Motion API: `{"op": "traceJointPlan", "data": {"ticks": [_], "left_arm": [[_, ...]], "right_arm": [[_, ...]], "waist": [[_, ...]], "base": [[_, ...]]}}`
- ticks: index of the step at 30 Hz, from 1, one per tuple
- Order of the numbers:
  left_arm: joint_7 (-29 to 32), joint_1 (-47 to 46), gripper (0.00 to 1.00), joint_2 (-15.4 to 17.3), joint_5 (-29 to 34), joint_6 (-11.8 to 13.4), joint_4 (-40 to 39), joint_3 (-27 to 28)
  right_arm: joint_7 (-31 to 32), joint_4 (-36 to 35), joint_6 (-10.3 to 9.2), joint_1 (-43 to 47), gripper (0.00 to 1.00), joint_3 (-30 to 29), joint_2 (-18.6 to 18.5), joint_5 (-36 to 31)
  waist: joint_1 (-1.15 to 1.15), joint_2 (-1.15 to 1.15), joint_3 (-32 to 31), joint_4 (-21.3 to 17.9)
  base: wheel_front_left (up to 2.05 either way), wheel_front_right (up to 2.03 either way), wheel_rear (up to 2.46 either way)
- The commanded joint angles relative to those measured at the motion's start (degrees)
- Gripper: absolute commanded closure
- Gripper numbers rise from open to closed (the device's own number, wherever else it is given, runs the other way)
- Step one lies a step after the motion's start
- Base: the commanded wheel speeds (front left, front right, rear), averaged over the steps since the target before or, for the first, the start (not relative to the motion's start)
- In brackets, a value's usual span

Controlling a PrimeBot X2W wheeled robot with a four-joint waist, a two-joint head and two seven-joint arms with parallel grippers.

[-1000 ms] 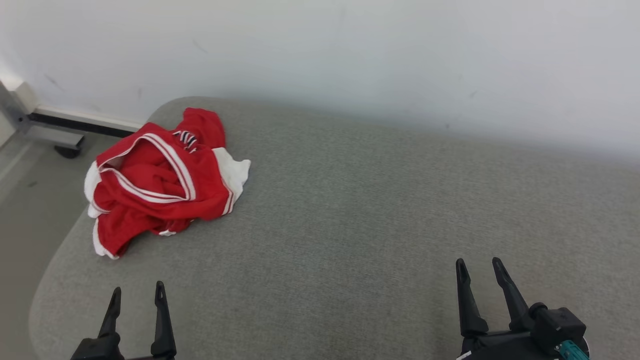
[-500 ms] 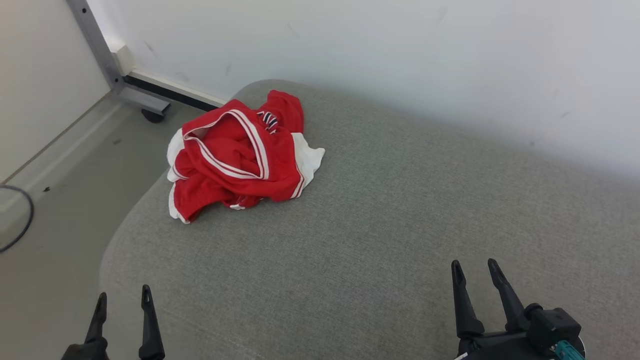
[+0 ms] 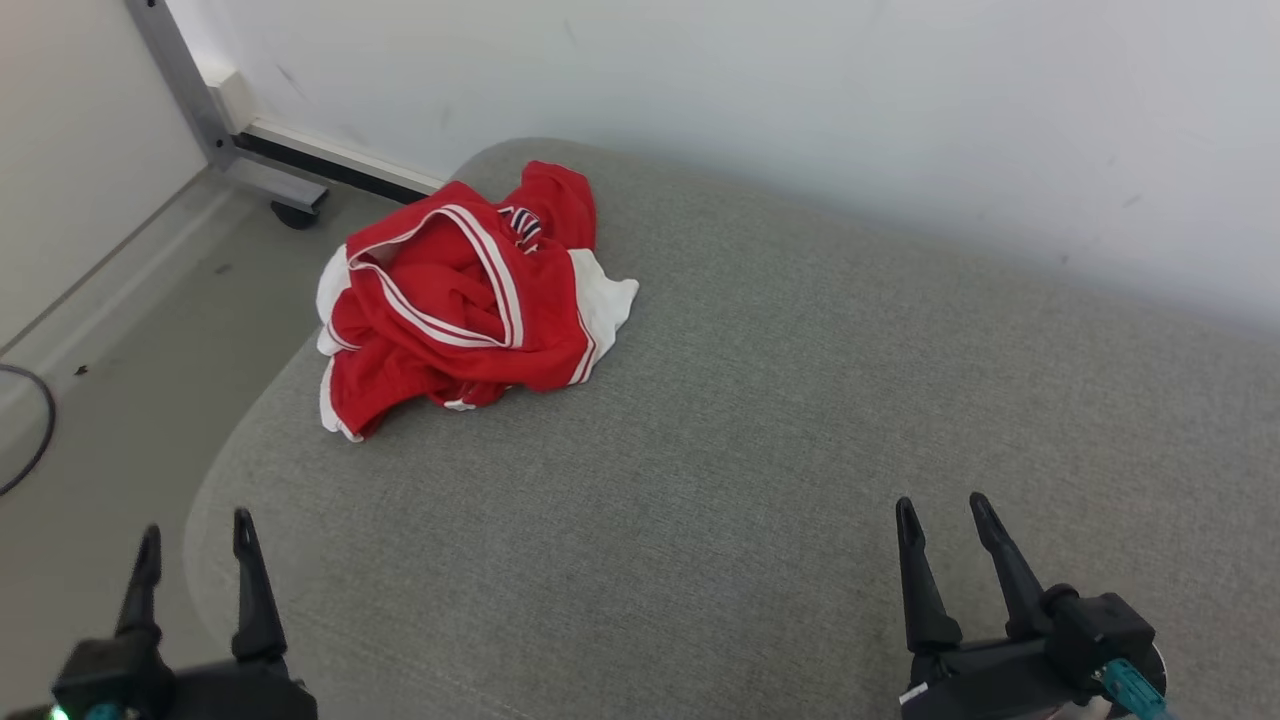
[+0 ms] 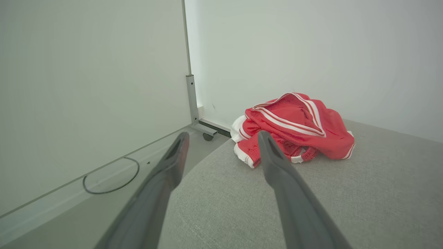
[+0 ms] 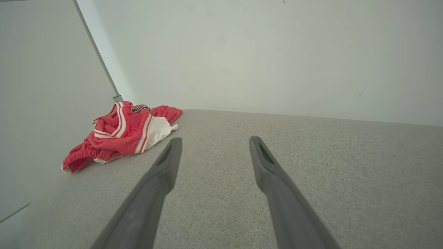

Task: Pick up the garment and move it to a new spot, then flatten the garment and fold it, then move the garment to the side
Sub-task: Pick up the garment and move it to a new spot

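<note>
While the garment [image 3: 460, 300] lies untouched, step: first pick-up, not begun.
Garment place: upper left of the head view, at the cushion [image 3: 750, 450] corner.
Left hand [image 3: 195, 523]: spread, empty.
Right hand [image 3: 941, 502]: spread, empty.
Next move: left hand, the nearer, must reach up-frame to the heap.
Long axis: crumpled; roughly lower left to upper right, striped opening upward.

— What's different?
— The head camera has swung left: more of the floor [image 3: 130, 330] and the metal post [image 3: 178, 85] shows, and a dark cable [image 3: 48, 425] has come into view.
— The arms?
— The left gripper [image 3: 195, 522] now hangs at the left edge of the cushion [image 3: 700, 450] (more of its body shows).
</note>
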Motion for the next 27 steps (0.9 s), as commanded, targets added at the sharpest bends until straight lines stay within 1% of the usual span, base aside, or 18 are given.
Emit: {"op": "traceJointPlan", "data": {"ticks": [1, 2, 3, 6, 10, 16, 23, 27], "left_arm": [[-0.2, -3.3, 0.00, 1.2, 0.2, -0.5, -0.6, 0.4], [-0.2, -4.8, 0.00, 1.7, 0.0, -0.8, -0.6, 0.8], [-0.2, -4.8, 0.00, 1.7, 0.0, -0.8, -0.6, 0.8], [-0.2, -10.2, 0.00, 3.4, -0.7, -1.5, 0.1, 1.2], [-0.2, -17.8, 0.00, 5.8, -2.8, -2.1, 1.2, 3.4], [0.1, -27.5, 0.00, 10.6, -5.2, -2.5, 5.6, 5.9], [2.6, -35.5, 0.00, 16.2, -6.6, -2.9, 12.4, 6.8], [4.2, -37.5, 0.00, 18.7, -7.6, -3.3, 17.3, 6.7]], "right_arm": [[0.0, -0.6, -0.12, -1.3, 0.00, -0.2, 0.1, -1.1], [0.0, -0.7, -0.12, -1.7, 0.00, -0.3, 0.1, -1.4], [0.0, -0.7, -0.12, -1.7, 0.00, -0.3, 0.1, -1.4], [0.0, -1.2, -0.12, -3.1, 0.00, -1.0, 0.0, -2.5], [0.0, -2.4, -0.12, -5.4, 0.00, -1.2, 0.0, -3.8], [0.0, -4.6, -0.12, -8.2, 0.00, -2.5, 0.1, -4.5], [0.0, -5.9, -0.12, -9.5, 0.00, -3.1, 0.1, -3.8], [0.0, -6.3, -0.12, -10.1, 0.00, -3.0, 0.1, -3.4]], "waist": [[0.00, 0.00, 2.8, -3.1], [0.00, 0.00, 3.7, -4.1], [0.00, 0.00, 3.7, -4.1], [0.00, 0.00, 6.5, -7.1], [0.00, 0.00, 11.1, -11.9], [0.00, 0.00, 17.3, -18.9], [0.00, 0.00, 20.8, -24.2], [0.00, 0.00, 21.8, -26.5]], "base": [[0.00, 0.00, 0.00], [0.00, 0.00, 0.00], [0.00, 0.00, 0.00], [0.00, 0.00, 0.00], [0.00, 0.00, 0.00], [0.00, 0.00, 0.00], [0.00, 0.00, 0.00], [0.00, 0.00, 0.00]]}}
